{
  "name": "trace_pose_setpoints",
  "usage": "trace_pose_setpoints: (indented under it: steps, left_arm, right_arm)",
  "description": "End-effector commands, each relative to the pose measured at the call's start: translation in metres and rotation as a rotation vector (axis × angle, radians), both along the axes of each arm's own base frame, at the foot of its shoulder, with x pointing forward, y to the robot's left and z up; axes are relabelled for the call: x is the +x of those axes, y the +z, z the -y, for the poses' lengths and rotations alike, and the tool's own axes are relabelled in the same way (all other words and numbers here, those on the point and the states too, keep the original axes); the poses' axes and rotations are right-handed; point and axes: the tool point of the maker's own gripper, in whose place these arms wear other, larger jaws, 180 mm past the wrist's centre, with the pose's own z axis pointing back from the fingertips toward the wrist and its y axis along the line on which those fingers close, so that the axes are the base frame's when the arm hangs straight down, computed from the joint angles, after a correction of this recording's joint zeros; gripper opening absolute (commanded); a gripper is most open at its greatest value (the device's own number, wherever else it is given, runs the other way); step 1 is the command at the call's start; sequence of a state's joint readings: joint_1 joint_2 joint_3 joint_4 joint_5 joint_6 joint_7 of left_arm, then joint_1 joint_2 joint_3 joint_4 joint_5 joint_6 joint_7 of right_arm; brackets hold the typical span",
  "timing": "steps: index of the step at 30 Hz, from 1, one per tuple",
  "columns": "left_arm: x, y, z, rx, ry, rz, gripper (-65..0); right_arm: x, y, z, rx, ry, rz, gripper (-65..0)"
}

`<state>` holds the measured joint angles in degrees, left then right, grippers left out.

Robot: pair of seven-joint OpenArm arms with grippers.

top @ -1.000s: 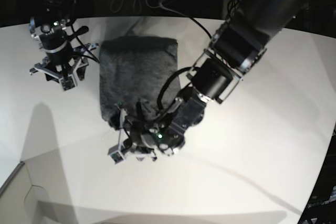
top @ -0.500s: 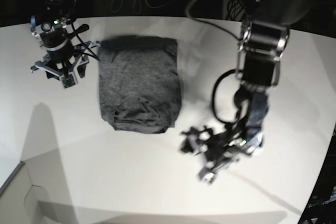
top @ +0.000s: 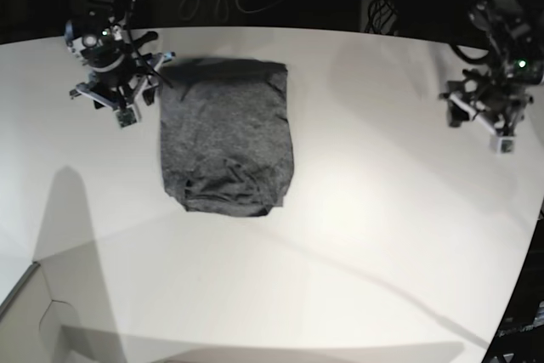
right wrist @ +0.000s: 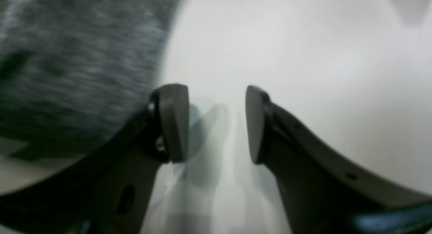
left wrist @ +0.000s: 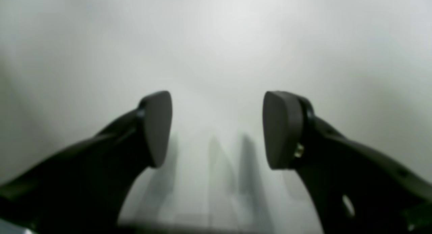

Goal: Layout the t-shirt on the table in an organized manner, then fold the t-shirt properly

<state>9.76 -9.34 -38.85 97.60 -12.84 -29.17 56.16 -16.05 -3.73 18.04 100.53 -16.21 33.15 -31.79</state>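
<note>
While the t-shirt lies folded in a compact rectangle left of centre on the table, folding appears complete; left gripper and right gripper stand apart, empty.

The dark heather-grey knit t-shirt is smeared by blur in the right wrist view and cut off by the top and left edges. In the left wrist view, the smooth white tabletop is a featureless haze.
</note>
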Motion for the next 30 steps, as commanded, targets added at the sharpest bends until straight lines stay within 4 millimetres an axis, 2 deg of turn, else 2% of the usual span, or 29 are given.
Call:
trace_pose_setpoints:
  steps: [1, 7, 12, 15, 18, 21, 26, 28, 30]
  left_arm:
    - [0.0, 0.01, -0.006, 0.018, 0.004, 0.033, -23.9]
    - [-0.039, -0.002, -0.026, 0.034, 0.07, -0.032, -23.9]
    - [-0.05, -0.005, -0.033, 0.016, 0.132, -0.032, -23.9]
    - [-0.05, -0.005, -0.033, 0.016, 0.13, -0.032, -23.9]
    - [-0.048, -0.003, -0.034, 0.02, 0.129, -0.028, -23.9]
    - [-0.046, -0.002, -0.034, 0.02, 0.129, -0.023, -23.9]
    - [-0.048, -0.001, -0.034, 0.026, 0.126, -0.023, -24.4]
    - [-0.052, -0.002, -0.035, 0.027, 0.129, -0.032, -29.2]
    - [-0.062, -0.005, -0.035, 0.034, 0.128, -0.054, -38.5]
  right_arm:
    - [0.008, 0.009, -0.002, 0.009, 0.001, 0.045, -37.0]
    - [-0.002, 0.002, -0.029, 0.057, 0.028, 0.02, -37.0]
    - [-0.01, -0.003, -0.052, 0.092, 0.068, 0.001, -37.0]
    - [-0.016, -0.006, -0.055, 0.098, 0.069, -0.014, -37.0]
    - [-0.014, 0.001, -0.059, 0.107, 0.063, 0.007, -37.0]
    - [-0.011, 0.008, -0.054, 0.095, 0.049, 0.028, -37.0]
    - [-0.01, 0.022, -0.01, 0.035, -0.06, 0.068, -37.0]
    - [-0.011, 0.031, 0.008, 0.014, -0.104, 0.091, -37.0]
    - [-0.016, 0.043, 0.029, 0.015, -0.169, 0.126, -37.1]
